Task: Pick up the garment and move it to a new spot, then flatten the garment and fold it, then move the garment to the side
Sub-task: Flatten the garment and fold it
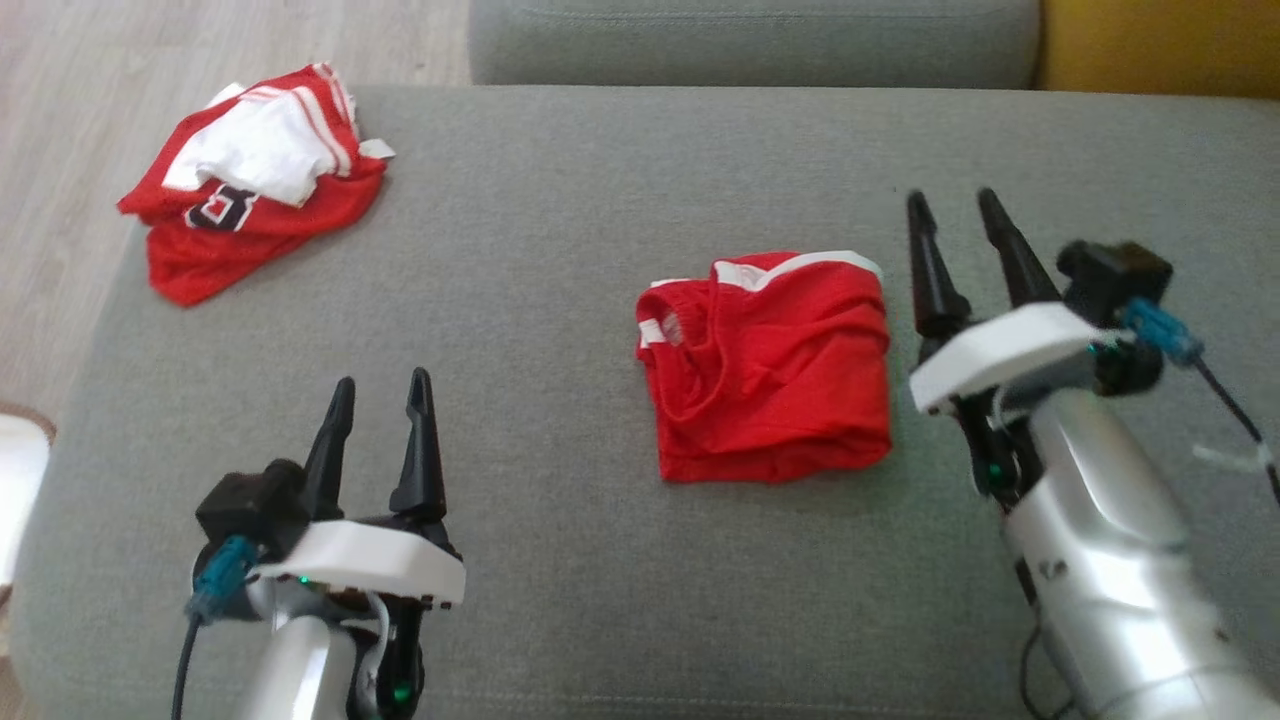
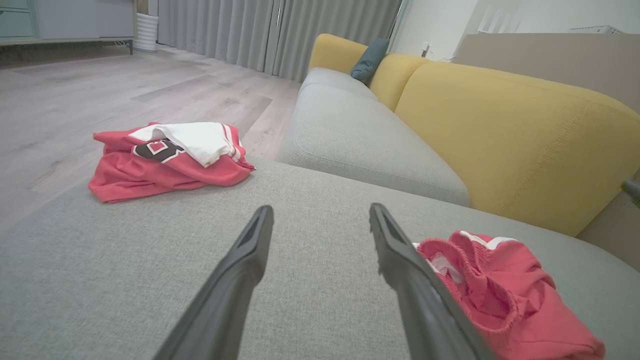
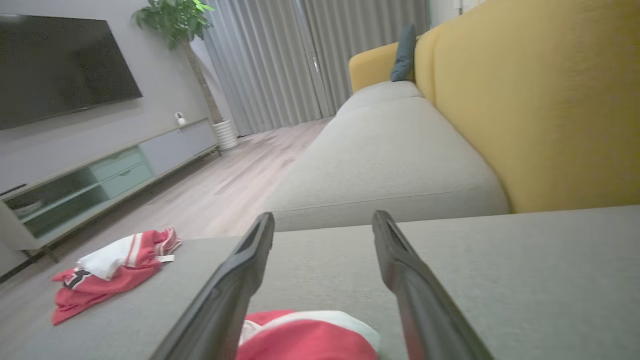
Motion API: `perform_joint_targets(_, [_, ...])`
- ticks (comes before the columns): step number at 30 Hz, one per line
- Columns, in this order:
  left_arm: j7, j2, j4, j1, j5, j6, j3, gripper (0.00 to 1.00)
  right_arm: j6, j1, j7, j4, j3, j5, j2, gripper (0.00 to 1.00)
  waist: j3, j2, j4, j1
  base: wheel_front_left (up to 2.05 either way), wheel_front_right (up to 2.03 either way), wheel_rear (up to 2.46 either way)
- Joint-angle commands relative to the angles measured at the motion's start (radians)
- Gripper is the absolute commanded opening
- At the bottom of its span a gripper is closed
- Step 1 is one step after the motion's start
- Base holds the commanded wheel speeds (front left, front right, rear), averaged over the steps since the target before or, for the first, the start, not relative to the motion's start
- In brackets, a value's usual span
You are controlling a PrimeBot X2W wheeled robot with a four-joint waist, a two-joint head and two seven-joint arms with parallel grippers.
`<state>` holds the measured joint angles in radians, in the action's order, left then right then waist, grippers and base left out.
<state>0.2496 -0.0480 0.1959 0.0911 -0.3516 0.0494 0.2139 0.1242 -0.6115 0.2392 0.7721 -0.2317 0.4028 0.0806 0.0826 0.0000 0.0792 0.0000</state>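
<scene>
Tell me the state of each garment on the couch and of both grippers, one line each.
Shorts: folded, lying flat, not held.
Jersey: crumpled in a heap, not held.
Left gripper: open, empty.
Right gripper: open, empty, beside the shorts.

Grey sofa with yellow backrest; pale wood floor; grey curtains; wall-mounted television.

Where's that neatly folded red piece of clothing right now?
In the head view the folded red shorts lie right of centre on the grey sofa cushion, just left of the open right gripper.
</scene>
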Motion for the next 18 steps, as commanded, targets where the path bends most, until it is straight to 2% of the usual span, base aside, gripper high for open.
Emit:
perform_joint_targets(1, [0.012, -0.002, -0.036, 0.044, 0.013, 0.008, -0.037, 1.0, 0.007, 0.016, 0.013, -0.046, 0.008, -0.029, -0.013, 1.0, -0.007, 0.0, -0.013, 0.0, 0.0, 0.0, 0.0])
perform_joint_targets(2, [0.012, -0.002, -0.036, 0.042, 0.018, 0.01, -0.041, 1.0, 0.007, 0.052, 0.018, -0.083, 0.049, -0.078, -0.018, 1.0, -0.014, 0.0, -0.023, 0.0, 0.0, 0.0, 0.0])
perform_joint_targets(9, [0.012, -0.002, -0.029, 0.038, 0.024, 0.012, -0.037, 1.0, 0.007, 0.195, 0.021, -0.242, 0.159, -0.17, -0.029, 1.0, -0.033, 0.0, -0.037, 0.0, 0.0, 0.0, 0.0])
perform_joint_targets(18, [0.012, -0.002, -0.007, 0.022, 0.029, 0.012, -0.035, 1.0, 0.007, 0.416, 0.0, -0.478, 0.174, -0.178, -0.03, 1.0, -0.048, 0.0, -0.046, 0.0, 0.0, 0.0, 0.0])
